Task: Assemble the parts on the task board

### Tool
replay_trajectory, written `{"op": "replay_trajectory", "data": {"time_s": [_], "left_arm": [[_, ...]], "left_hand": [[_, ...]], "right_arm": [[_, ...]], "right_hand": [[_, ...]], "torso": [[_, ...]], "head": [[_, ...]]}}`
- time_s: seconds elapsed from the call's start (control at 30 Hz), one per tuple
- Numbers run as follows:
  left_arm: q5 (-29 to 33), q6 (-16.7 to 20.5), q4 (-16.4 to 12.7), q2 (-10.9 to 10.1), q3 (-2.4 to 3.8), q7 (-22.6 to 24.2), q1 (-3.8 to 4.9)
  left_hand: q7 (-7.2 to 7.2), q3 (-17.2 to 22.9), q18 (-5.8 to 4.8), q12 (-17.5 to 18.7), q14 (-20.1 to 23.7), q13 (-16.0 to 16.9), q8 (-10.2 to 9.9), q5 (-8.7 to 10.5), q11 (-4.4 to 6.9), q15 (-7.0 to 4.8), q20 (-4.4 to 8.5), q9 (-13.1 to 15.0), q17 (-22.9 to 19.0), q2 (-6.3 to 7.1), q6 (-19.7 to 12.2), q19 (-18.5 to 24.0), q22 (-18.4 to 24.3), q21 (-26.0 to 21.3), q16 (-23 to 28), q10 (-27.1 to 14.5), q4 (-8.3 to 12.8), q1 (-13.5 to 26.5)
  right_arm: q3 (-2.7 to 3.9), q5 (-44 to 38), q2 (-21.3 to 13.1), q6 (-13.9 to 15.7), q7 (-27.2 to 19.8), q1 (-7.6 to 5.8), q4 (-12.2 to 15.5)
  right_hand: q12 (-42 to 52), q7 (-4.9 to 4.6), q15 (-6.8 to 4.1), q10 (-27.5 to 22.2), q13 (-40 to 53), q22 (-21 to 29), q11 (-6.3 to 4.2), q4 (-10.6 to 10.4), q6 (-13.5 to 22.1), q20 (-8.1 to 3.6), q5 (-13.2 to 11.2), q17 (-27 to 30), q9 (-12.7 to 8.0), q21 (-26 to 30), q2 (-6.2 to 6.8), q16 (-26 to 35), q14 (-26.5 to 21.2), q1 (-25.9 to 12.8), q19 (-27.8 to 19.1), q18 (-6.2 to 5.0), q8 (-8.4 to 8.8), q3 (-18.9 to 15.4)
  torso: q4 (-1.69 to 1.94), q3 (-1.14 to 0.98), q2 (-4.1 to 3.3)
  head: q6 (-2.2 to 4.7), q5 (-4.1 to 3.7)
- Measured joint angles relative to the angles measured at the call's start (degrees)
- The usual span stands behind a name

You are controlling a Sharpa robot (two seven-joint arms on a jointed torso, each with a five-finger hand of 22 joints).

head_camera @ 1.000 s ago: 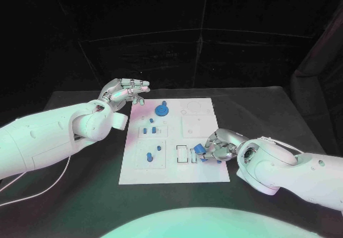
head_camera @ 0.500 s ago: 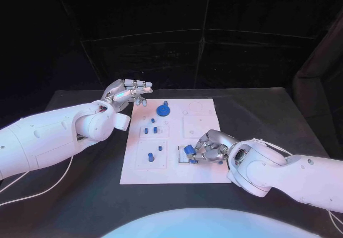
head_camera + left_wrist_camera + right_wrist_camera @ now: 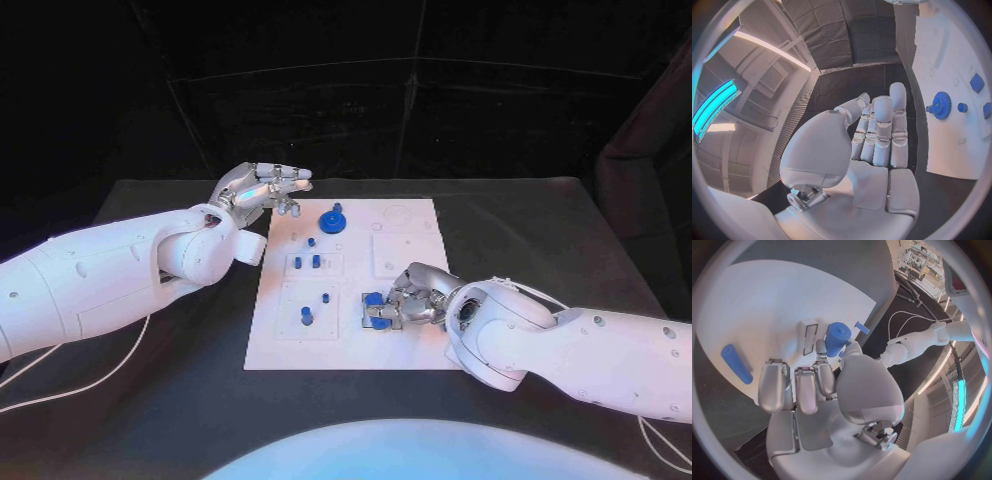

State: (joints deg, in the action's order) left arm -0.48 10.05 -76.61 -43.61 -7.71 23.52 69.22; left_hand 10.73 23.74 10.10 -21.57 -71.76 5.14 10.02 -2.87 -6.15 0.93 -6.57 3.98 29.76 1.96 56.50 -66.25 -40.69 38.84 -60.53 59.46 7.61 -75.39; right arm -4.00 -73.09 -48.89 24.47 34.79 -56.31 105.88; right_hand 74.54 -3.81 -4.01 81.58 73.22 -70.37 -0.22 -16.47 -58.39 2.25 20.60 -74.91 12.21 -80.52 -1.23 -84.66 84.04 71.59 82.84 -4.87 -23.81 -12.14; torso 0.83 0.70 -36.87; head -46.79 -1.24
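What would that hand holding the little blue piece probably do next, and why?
Probably ease the blue cylinder down toward the rectangular slot on the task board. The right hand pinches the piece just above the board, right beside that slot, and it looks not yet seated. The left hand hovers off the far corner, holding nothing.

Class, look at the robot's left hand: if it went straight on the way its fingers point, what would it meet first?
Probably nothing on the board: the left hand points past the task board edge, over bare black table. Depth is hard to judge.
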Motion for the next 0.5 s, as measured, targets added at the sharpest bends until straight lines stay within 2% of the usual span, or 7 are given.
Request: {"op": "replay_trajectory", "data": {"time_s": [0.1, 0.13, 0.27, 0.3, 0.37, 0.5], "left_arm": [[0.0, 0.0, 0.0, 0.0, -0.01, 0.0, 0.00], [0.0, 0.0, 0.0, 0.0, -0.01, 0.0, 0.01], [0.0, -0.1, 0.0, 0.0, -0.03, 0.0, 0.01], [0.0, -0.1, 0.0, 0.0, -0.03, 0.0, 0.01], [0.0, -0.1, 0.0, 0.0, -0.03, 0.0, 0.01], [0.0, -0.1, 0.0, 0.0, -0.03, 0.0, 0.01]], "left_hand": [[0.00, 0.0, 0.00, 0.0, 0.0, 0.0, 0.0, 0.00, 0.00, 0.00, 0.00, 0.0, 0.0, 0.00, 0.0, 0.0, 0.0, 0.0, 0.0, 0.0, 0.0, 0.0], [0.00, 0.0, 0.00, 0.0, 0.0, 0.0, 0.0, 0.00, 0.00, 0.00, 0.00, 0.0, 0.0, 0.00, 0.0, 0.0, 0.0, 0.0, 0.0, 0.0, 0.0, 0.0], [0.00, 0.0, 0.00, 0.0, 0.0, 0.0, 0.0, 0.00, 0.00, 0.00, 0.00, 0.0, 0.0, 0.00, 0.0, 0.0, 0.0, 0.0, 0.0, 0.0, 0.0, 0.0], [0.00, 0.0, 0.00, 0.0, 0.0, 0.0, 0.0, 0.00, 0.00, 0.00, 0.00, 0.0, 0.0, 0.00, 0.0, 0.0, 0.0, 0.0, 0.0, 0.0, 0.0, 0.0], [0.00, 0.0, 0.00, 0.0, 0.0, 0.0, 0.0, 0.00, 0.00, 0.00, 0.00, 0.0, 0.0, 0.00, 0.0, 0.0, 0.0, 0.0, 0.0, 0.0, 0.0, 0.0], [0.00, 0.0, 0.00, 0.0, 0.0, 0.0, 0.0, 0.00, 0.00, 0.00, 0.00, 0.0, 0.0, 0.00, 0.0, 0.0, 0.0, 0.0, 0.0, 0.0, 0.0, 0.0]], "right_arm": [[0.00, -0.2, 0.3, 0.0, 0.4, -0.01, -0.4], [-0.04, -0.3, 0.4, 0.0, 0.5, -0.01, -0.5], [-0.08, -0.5, 0.7, 0.0, 0.9, 0.05, -0.8], [-0.08, -0.6, 0.8, 0.0, 1.0, 0.06, -0.8], [-0.09, -0.8, 0.8, 0.0, 1.0, 0.06, -0.9], [-0.10, -1.3, 0.9, 0.0, 1.1, 0.07, -0.9]], "right_hand": [[-0.5, 0.39, 0.00, 0.0, 0.0, 0.0, 0.00, 0.0, -0.5, -0.21, -4.2, 0.0, 0.2, 0.0, -0.25, 0.0, 0.0, -1.1, 0.2, 0.00, -0.47, -1.1], [-0.5, 0.43, -0.13, 0.0, -0.1, 0.0, 0.00, -0.1, -0.5, -0.21, -6.6, 0.0, 0.2, 0.0, -0.27, 0.0, -0.1, -1.9, 0.2, 0.00, -0.48, -1.7], [-0.9, 0.50, -0.21, 0.0, -0.2, 0.1, 0.00, -0.3, -0.6, -0.20, -13.4, 0.0, 0.3, 0.0, 0.88, 0.3, -0.2, -4.2, 0.2, 0.00, -0.48, -3.1], [-1.2, 0.49, -0.21, -0.2, -0.2, 0.1, -0.21, -0.3, -0.5, -0.20, -15.2, 0.0, 0.3, 0.0, 1.73, 0.3, -0.2, -5.0, 0.2, 0.00, -0.48, -3.1], [-1.6, 0.20, -0.21, -0.2, -0.5, 0.3, -0.20, -0.3, -0.2, -0.21, -17.0, 0.0, 0.4, 0.0, 3.47, 0.6, -0.2, -6.7, 0.2, 0.00, -0.42, -3.1], [-2.8, -0.10, -0.21, -0.4, -1.3, 0.7, -0.38, -0.5, 0.1, -0.43, -17.6, 0.0, 0.3, 0.0, 6.80, 0.8, -0.2, -10.1, 0.0, 0.00, -0.14, -1.0]], "torso": [[0.00, -0.01, -0.01], [0.00, -0.01, -0.01], [-0.02, -0.04, -0.01], [-0.04, -0.04, -0.01], [-0.05, -0.04, -0.01], [-0.06, -0.04, 0.02]], "head": [[-0.05, 0.01], [-0.07, 0.01], [-0.14, 0.03], [-0.15, 0.04], [-0.13, 0.04], [-0.09, -0.07]]}}
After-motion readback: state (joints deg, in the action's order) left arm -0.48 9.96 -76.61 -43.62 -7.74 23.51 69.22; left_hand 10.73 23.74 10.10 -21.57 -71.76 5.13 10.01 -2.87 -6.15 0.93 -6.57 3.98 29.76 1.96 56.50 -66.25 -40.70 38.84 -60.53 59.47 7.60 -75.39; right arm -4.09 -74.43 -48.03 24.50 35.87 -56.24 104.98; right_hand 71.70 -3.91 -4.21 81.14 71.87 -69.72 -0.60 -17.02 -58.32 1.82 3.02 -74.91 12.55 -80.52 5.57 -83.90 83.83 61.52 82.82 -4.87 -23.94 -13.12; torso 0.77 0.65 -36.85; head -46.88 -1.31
